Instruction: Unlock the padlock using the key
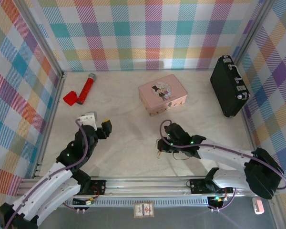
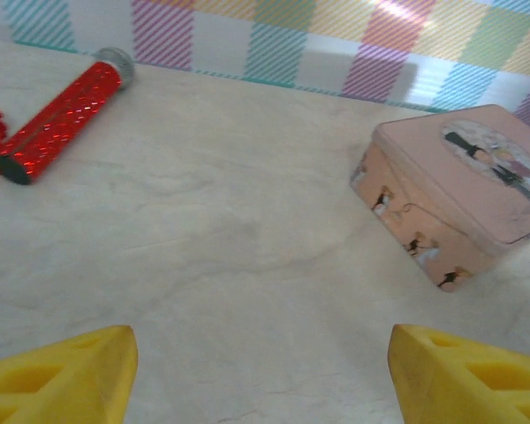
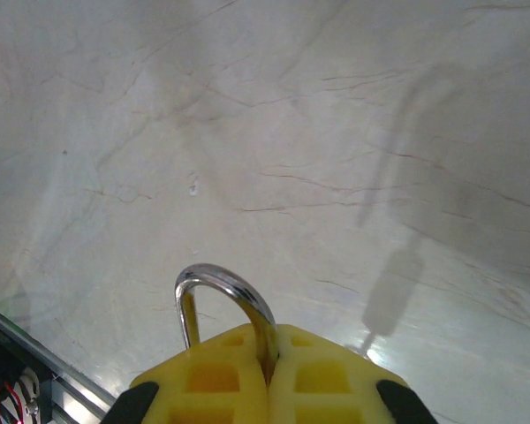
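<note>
The left arm [image 1: 52, 179] and the right arm [image 1: 229, 157] wore white shells between black joints and black wrists. A purple cable [image 1: 86, 140] ran along each, and small green lights [image 1: 192, 141] glowed near the wrists. The left pincer [image 2: 265, 380] and the right pincer [image 3: 271, 389] ended in yellow fingertips [image 2: 57, 375] moulded with rectangular pockets.

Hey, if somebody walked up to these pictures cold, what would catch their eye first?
Probably the pastel plaid walls boxing in the table, then the pink tin at the middle far side, with a glittery red tube to its left and a black case at the right wall. Up close, the right tool is shut on the silver shackle of the padlock, while the left tool hangs open.
</note>
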Controlling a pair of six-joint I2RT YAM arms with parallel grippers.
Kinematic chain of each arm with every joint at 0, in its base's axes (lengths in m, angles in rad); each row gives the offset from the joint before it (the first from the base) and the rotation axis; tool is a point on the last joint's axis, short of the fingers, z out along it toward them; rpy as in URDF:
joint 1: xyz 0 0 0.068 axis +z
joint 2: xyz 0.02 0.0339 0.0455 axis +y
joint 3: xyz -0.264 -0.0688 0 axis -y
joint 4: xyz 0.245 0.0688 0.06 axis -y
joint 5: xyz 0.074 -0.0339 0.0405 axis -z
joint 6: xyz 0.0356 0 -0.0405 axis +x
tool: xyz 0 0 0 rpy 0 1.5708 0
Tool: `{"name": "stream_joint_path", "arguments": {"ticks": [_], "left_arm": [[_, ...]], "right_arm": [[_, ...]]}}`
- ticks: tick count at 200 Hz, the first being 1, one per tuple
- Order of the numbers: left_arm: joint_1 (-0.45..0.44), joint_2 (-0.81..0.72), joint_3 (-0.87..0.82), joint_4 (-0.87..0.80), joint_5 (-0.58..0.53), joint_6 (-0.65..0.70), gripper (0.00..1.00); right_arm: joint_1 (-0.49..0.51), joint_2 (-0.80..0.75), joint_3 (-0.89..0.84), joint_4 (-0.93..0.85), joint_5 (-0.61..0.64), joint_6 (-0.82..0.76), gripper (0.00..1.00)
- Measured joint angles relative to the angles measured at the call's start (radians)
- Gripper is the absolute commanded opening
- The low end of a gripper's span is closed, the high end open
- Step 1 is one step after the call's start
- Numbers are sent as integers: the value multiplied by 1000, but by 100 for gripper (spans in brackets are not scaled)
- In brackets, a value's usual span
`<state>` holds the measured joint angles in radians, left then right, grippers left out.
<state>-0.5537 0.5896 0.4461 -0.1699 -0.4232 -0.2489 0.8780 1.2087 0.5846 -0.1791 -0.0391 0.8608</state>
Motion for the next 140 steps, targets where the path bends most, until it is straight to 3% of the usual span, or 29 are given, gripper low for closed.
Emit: {"name": "stream_joint_path", "arguments": {"ticks": [75,140], "left_arm": [[0,-16,-99,19,-15,56,75],[0,-48,-99,19,-13,56,75]], "right_arm": [[99,301,211,29,0,15,0],[105,401,262,3,-7,31,0]]}}
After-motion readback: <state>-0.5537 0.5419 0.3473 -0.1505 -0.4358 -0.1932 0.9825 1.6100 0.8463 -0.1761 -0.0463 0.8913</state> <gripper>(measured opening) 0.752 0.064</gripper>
